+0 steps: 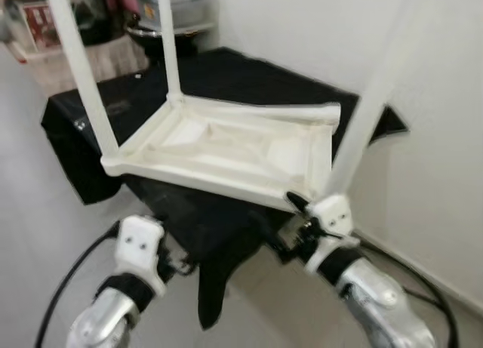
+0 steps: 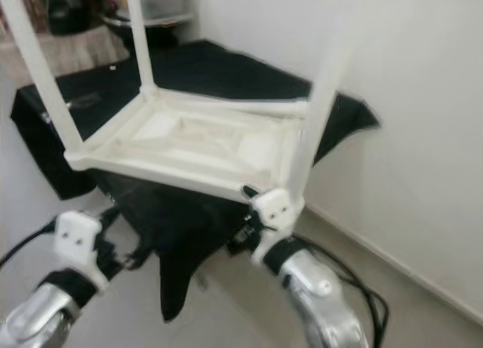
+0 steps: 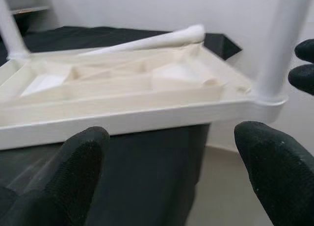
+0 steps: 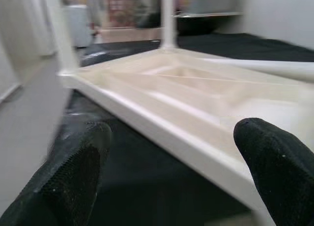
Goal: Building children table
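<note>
I am seeing soft, even, bright indoor light with faint shadows. Both eye views are smearing with motion blur, worst on the upright white legs (image 1: pixel 75 69). The white wall (image 1: pixel 423 76) is washing out pale. In the wrist views the near black fingertips (image 3: pixel 78 162) are looking fairly sharp.

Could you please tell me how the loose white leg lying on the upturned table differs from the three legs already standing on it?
The loose white plastic leg lies flat along the far rim of the upturned white plastic table top; the fitted white legs stand upright at three corners.

The loose leg's end sits free at the fourth corner; the fitted legs are seated in corner sockets.

Both kinds are plain white round tubes.
</note>
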`<state>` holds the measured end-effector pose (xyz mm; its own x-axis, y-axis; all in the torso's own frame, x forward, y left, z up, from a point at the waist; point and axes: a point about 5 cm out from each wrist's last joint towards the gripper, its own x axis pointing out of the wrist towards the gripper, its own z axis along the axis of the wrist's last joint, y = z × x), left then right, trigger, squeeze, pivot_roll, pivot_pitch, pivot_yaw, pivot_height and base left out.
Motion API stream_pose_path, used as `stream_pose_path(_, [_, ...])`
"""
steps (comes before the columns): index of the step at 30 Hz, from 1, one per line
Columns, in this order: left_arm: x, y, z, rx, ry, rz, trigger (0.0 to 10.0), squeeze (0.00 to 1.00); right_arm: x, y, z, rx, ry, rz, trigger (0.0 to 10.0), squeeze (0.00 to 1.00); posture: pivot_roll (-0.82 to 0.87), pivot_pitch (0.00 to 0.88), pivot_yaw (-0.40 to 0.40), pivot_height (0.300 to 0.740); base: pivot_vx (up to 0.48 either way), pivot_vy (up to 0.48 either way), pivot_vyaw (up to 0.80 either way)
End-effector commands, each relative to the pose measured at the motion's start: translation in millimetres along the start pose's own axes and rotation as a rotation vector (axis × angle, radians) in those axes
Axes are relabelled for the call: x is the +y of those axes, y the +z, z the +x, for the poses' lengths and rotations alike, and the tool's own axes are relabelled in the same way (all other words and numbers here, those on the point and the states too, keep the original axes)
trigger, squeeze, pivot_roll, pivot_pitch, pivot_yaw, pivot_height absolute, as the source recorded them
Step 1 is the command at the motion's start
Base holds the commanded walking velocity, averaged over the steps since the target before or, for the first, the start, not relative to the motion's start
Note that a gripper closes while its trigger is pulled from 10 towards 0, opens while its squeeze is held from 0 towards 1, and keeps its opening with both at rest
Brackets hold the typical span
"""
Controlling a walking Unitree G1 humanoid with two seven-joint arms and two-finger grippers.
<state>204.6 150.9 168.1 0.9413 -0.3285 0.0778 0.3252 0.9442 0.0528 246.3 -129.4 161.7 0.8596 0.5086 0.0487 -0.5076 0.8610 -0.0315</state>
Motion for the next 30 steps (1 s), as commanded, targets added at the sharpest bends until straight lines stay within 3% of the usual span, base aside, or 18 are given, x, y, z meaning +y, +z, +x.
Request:
stream_pose_path(1, [0.2, -4.5, 0.3, 0.012, 0.001, -0.003, 10.0, 0.00, -3.0, -1.3, 2.4, 0.002, -0.016, -0.007, 10.0, 0.00, 0.00, 0.072, -0.060, 0.740, 0.000, 0.000, 0.00])
stream_pose_path(7, [0.4, -5.5, 2.6, 0.008, 0.004, 0.001, 10.0, 0.00, -17.4, -2.9, 3.9, 0.010, -0.079, -0.044, 10.0, 0.00, 0.01, 0.063, -0.063, 0.740, 0.000, -0.160, 0.00])
stream_pose_path(30, [0.4, -4.2, 9.0, -0.027, 0.024, 0.008, 10.0, 0.00, -22.9, -8.2, 9.3, 0.014, -0.079, -0.013, 10.0, 0.00, 0.00, 0.049, -0.071, 0.740, 0.000, -0.087, 0.00])
